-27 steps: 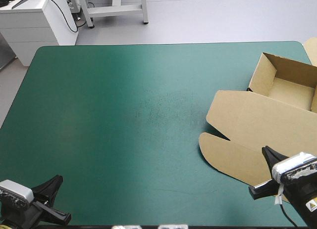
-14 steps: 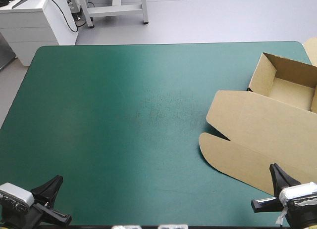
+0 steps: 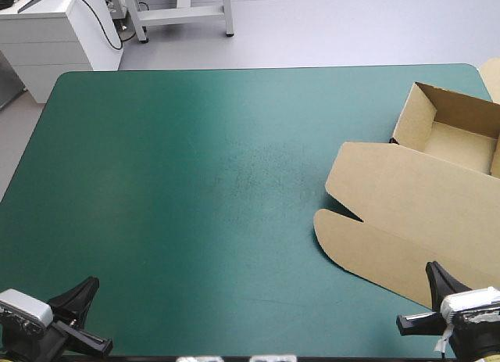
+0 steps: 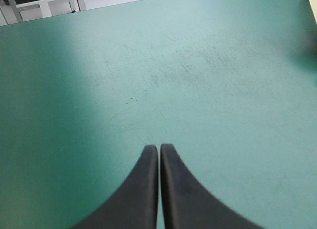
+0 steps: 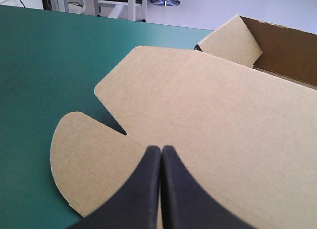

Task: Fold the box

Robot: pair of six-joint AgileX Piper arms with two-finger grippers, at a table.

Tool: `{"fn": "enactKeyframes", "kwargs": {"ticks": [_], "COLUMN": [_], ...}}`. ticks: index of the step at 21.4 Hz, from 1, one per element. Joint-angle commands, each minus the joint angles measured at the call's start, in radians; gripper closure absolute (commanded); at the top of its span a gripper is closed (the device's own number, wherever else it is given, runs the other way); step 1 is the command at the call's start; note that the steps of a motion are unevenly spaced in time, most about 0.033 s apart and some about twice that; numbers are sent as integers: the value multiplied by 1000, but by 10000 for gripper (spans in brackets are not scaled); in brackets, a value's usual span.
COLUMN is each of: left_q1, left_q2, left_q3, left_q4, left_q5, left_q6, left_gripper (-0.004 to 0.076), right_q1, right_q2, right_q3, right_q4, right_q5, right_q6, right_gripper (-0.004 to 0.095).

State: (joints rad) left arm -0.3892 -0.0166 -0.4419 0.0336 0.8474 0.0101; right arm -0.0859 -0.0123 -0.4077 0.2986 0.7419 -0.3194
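Note:
The brown box (image 3: 414, 213) lies at the table's right side. Its tray (image 3: 457, 139) has walls raised at the far end, and its lid lies flat toward me with a rounded flap (image 3: 351, 237) at the front. My right gripper (image 3: 431, 270) is shut with nothing in it, its tip just above the lid's near edge. In the right wrist view the black fingers (image 5: 161, 149) meet over the lid (image 5: 208, 110), with the tray (image 5: 282, 46) beyond. My left gripper (image 3: 87, 288) hovers at the near left corner, shut and holding nothing (image 4: 159, 147), far from the box.
The teal-green cover (image 3: 195, 182) stretches bare from the box to the left edge, with faint scuff marks (image 3: 258, 170) in the middle. The box runs out past the right edge. A bit of brown board (image 3: 492, 73) shows by the far right corner.
My right gripper has drawn back toward the table's near edge, off the middle of the lid. The left gripper has not moved. The box has not moved.

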Motion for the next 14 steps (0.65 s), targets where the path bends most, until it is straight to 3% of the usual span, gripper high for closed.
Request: {"fn": "enactKeyframes", "kwargs": {"ticks": [1,14], "left_q1": [1,1], "left_q2": [10,10], "left_q3": [-21,-21], "left_q4": [-1,-1], "left_q5": [-75,-75], "left_q6": [-2,10], "left_gripper": [731,731], "right_q1": [2,2], "right_q2": [-26,-26], "right_q3": [-24,-24], "right_q4": [4,4], "right_q5": [-71,-71], "right_q6": [3,3], "right_gripper": [929,929]}}
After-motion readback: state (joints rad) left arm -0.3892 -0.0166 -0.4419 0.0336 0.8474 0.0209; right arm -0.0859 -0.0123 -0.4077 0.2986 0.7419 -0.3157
